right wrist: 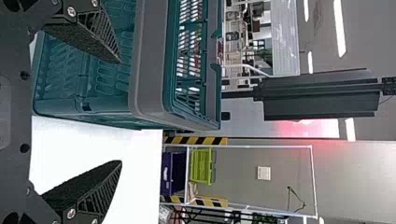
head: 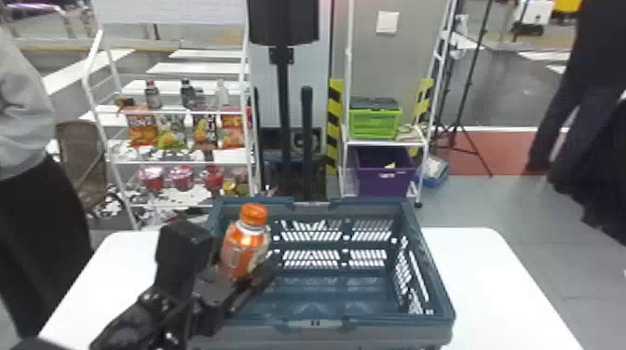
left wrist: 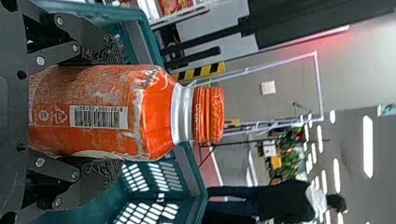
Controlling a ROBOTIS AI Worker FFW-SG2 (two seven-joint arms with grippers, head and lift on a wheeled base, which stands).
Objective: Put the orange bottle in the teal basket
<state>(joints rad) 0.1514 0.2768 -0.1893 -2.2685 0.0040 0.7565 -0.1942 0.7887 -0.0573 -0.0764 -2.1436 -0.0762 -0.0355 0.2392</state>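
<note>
While the left gripper (left wrist: 122, 112) is clamping the orange bottle (head: 244, 246) roughly upright, placing well is calling for centring it over the teal basket (head: 400, 326), lowering gently and releasing once it is standing. The bottle is sitting between that hand's fingers, the basket is spreading below and rightward; farther right, the right gripper (right wrist: 121, 112) is hovering, fingers apart.

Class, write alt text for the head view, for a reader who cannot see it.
The robot's left arm holds an orange bottle upright in its jaws, over the left side of a teal basket on a white table. Behind stand a rack of snacks and drinks and a smaller shelf with green and purple bins.
</note>
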